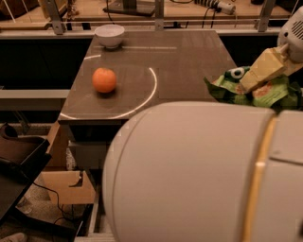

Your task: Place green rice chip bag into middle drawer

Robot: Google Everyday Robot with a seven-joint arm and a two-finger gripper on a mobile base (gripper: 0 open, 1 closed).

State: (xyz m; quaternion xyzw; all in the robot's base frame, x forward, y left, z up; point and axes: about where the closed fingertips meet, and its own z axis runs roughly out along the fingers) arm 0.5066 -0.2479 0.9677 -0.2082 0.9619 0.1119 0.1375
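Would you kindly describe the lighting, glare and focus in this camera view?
Camera view: dim, warm light; a bright curved streak of glare on the tabletop; the orange casts a soft shadow; the arm's blurred near housing blocks the lower frame; the gripper, at right, holds the green rice chip bag.

Most likely a robotics test lab, not a home: bare cabinet top (189, 61) with a curved white light reflection, power strip (215, 5) and loose cables on the wooden bench behind a metal rail (158, 12), cardboard box (71, 186) and a stray cord (52, 198) on the floor below. At the right edge, gripper (251, 80) clamped on the green rice chip bag (272, 94), beside the cabinet top
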